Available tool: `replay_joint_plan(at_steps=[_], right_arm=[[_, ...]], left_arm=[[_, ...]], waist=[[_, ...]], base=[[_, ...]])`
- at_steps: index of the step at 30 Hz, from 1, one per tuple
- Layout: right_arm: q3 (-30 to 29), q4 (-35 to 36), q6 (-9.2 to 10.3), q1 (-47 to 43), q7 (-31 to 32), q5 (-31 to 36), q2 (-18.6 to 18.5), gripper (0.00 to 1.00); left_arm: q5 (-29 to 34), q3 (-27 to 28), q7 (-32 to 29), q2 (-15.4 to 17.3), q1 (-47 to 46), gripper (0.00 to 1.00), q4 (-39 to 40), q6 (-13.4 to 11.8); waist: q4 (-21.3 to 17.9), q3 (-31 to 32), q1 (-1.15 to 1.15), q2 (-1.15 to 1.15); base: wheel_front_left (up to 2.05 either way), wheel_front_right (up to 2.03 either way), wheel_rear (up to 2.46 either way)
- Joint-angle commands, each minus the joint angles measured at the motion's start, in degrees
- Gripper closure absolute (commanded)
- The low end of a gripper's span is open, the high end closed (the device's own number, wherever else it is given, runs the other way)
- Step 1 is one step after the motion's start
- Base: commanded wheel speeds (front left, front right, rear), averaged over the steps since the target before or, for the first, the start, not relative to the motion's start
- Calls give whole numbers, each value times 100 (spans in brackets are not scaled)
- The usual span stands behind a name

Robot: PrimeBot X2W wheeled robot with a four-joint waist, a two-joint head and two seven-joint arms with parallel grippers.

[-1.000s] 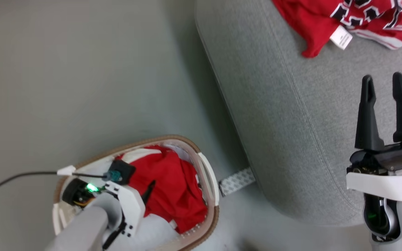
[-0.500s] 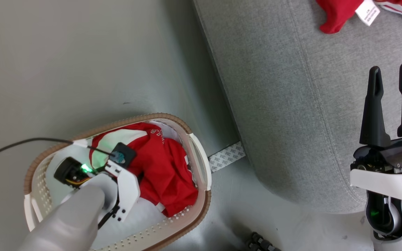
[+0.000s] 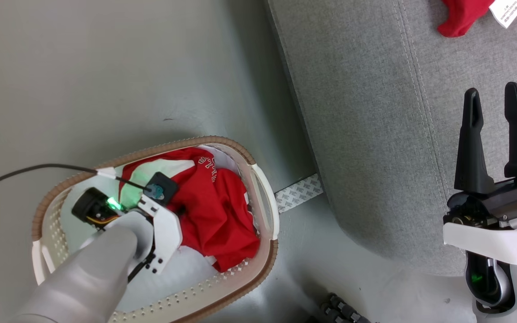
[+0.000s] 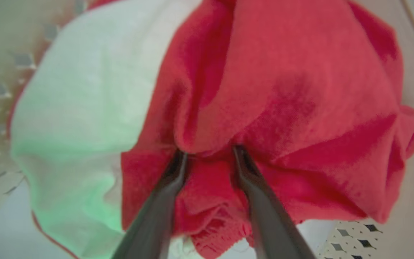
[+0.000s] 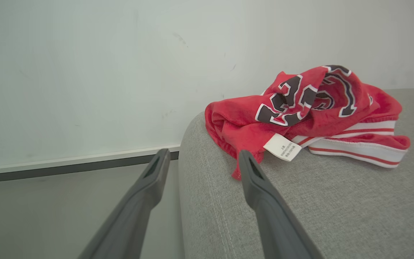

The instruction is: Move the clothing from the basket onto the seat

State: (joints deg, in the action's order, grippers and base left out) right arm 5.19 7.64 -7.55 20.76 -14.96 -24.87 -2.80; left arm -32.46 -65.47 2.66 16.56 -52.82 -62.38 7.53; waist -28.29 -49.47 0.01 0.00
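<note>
About halfway, I judge: one red jersey (image 5: 311,108) lies on the grey seat (image 3: 375,134), and a second jersey (image 3: 213,211) is bunched in the white basket (image 3: 265,211) beside it. The left end effector (image 4: 209,151) is dug into that cloth, fingers partly drawn around a fold; whether they truly pinch it I cannot tell. The right end effector (image 3: 492,89) hovers over the seat, fingers apart, empty. Lifting and carrying across remain.

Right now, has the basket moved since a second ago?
No. The basket still sits right beside the grey tape strip; only the view shifted.
</note>
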Motion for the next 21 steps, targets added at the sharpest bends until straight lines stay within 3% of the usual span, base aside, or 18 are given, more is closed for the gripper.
replay_joint_plan(at_steps=[1,13,21], right_arm=[[-6,17,13,-46,-15,11,0,0],[150,-165,13,232,-15,-43,1,0],[-17,-351,13,232,-15,362,-3,0]], left_arm=[[-62,-56,69,3,-56,100,-9,-4],[-692,-390,557,56,14,100,-83,-5],[-1122,-455,1056,-208,322,100,177,-4]], waist=[[-4,4,-1,0],[-117,404,-1,0],[318,1291,-1,0]], base=[[0,0,0],[0,0,0],[0,0,0]])
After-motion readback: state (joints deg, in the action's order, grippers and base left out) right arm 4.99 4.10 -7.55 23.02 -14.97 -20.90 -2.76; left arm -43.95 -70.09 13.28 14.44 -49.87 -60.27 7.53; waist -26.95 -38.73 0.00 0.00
